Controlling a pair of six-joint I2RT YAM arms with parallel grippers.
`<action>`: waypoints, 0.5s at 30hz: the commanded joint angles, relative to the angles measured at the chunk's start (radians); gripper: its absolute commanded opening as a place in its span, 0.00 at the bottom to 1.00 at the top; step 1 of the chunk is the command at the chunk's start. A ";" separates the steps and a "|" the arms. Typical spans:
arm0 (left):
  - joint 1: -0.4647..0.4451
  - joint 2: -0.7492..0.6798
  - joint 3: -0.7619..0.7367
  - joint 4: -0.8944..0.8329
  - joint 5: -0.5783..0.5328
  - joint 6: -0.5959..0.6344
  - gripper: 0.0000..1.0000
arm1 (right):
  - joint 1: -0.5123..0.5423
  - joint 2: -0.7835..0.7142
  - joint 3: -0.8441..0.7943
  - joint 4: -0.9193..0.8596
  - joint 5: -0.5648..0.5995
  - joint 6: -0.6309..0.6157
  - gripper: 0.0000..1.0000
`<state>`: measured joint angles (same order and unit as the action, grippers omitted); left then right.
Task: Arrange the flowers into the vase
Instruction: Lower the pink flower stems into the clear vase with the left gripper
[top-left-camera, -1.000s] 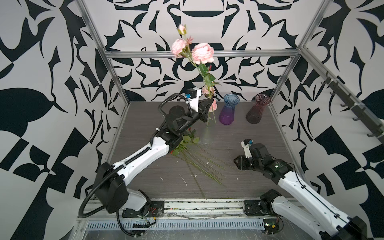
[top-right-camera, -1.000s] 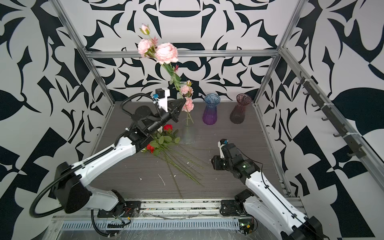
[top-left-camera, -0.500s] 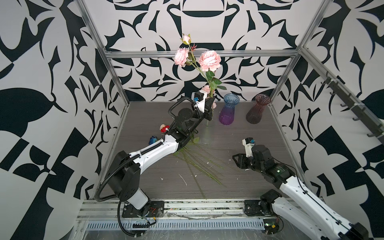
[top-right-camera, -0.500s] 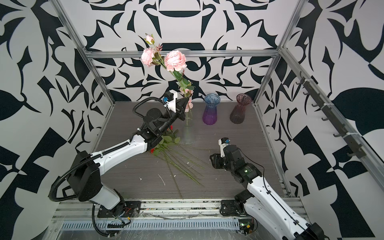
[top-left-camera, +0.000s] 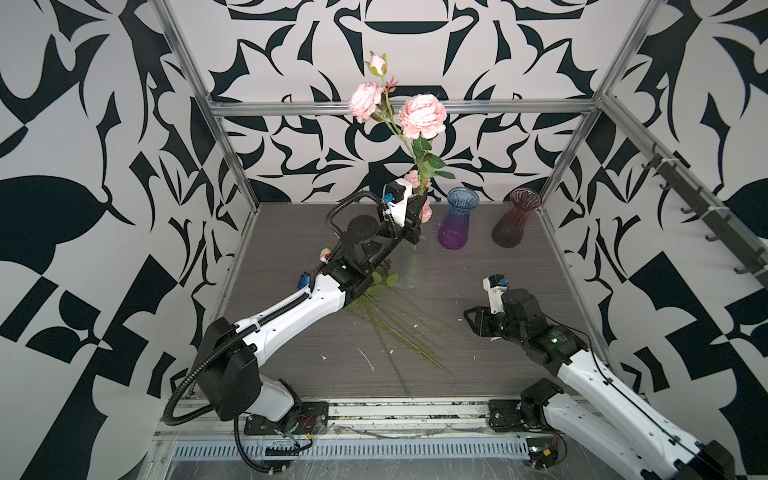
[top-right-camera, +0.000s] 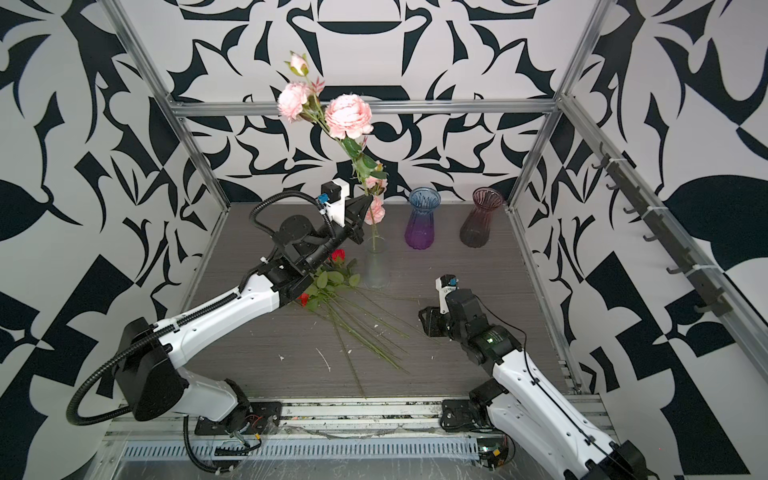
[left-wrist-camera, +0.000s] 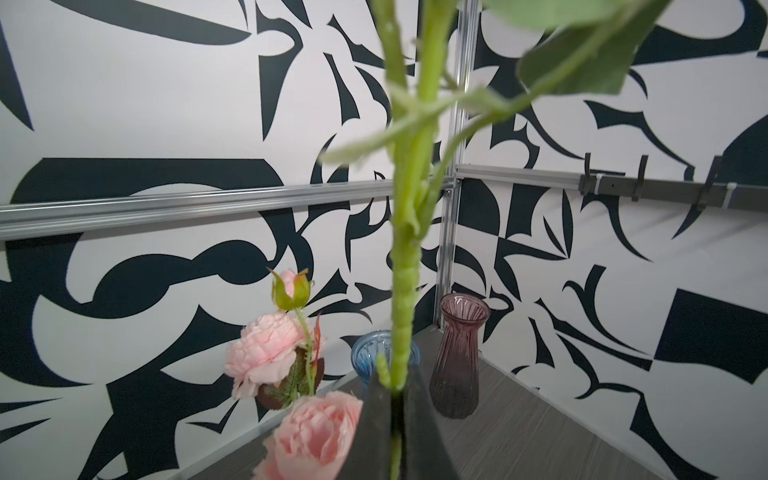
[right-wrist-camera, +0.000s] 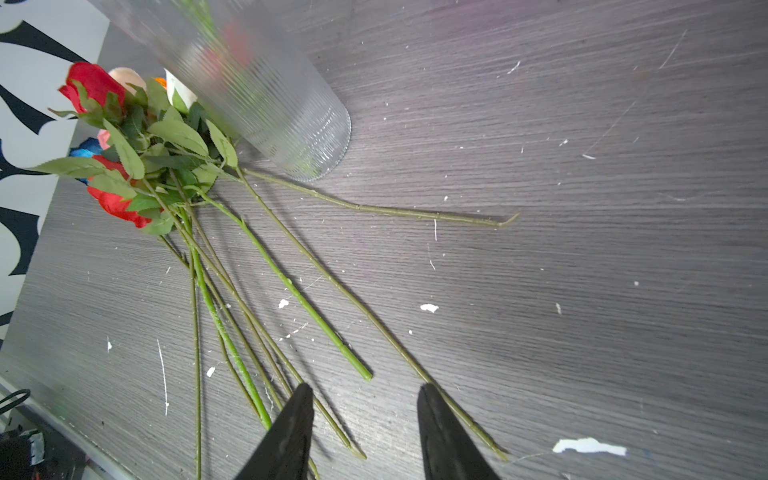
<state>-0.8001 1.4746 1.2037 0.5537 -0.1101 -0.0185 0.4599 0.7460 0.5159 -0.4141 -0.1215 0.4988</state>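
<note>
Since a second ago the left arm has kept its pink flower stem (top-right-camera: 352, 146) above the clear vase (top-right-camera: 376, 266); the right arm barely budged. Nearest, the right hand (right-wrist-camera: 365, 388) hangs empty with fingers apart, just over the cut ends of the loose flowers (right-wrist-camera: 120, 141) fanned out on the worktop (right-wrist-camera: 582, 249), probably parked for the next pick. Their red, peach and blue heads lie right by the clear vase's foot, and a smaller pink flower (top-right-camera: 377, 209) already stands in it. Above the vase the left hand (left-wrist-camera: 394, 388) is clenched low on the pink flower stem, likely to keep the blooms upright while the end drops in. Whether the end is inside the neck yet can't be made out. Farthest back stand a blue vase (top-left-camera: 457, 220) and a dark red vase (top-left-camera: 513, 220). No readable labels or writing anywhere.
</note>
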 joint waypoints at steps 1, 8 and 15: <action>-0.039 0.034 0.022 -0.055 -0.018 0.103 0.00 | 0.002 -0.020 0.002 0.007 0.013 0.007 0.45; -0.083 0.101 0.082 -0.138 -0.082 0.225 0.00 | 0.003 -0.022 0.003 0.005 0.013 0.006 0.45; -0.090 0.131 0.134 -0.259 -0.135 0.217 0.00 | 0.003 -0.014 0.002 0.011 0.007 0.006 0.45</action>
<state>-0.8886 1.5951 1.2869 0.3515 -0.2012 0.1879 0.4599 0.7380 0.5156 -0.4149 -0.1215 0.4988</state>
